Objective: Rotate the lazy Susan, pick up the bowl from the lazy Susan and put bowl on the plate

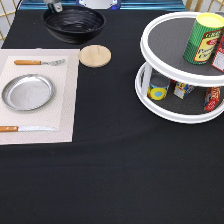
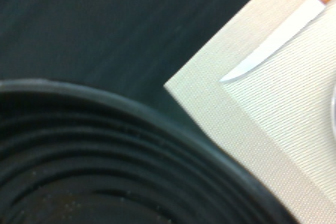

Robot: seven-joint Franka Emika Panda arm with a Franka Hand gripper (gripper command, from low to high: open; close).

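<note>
The glossy black bowl (image 1: 74, 22) is off the lazy Susan (image 1: 150, 55), at the exterior view's top left, beyond the placemat's far edge. My gripper (image 1: 55, 6) shows only partly at the top edge, at the bowl's far left rim, and looks shut on it. In the wrist view the ringed bowl (image 2: 90, 165) fills the lower left from close by, with the placemat's corner (image 2: 262, 110) to its right. The silver plate (image 1: 27, 92) lies bare on the placemat at the exterior view's left, well below the bowl.
A fork (image 1: 37, 62) and a knife (image 1: 25, 128) lie on the pale placemat (image 1: 65, 100) either side of the plate. A round wooden coaster (image 1: 95, 55) lies just right of the mat. A green can (image 1: 202, 39) stands on the turntable's top tier, a small can and small boxes below.
</note>
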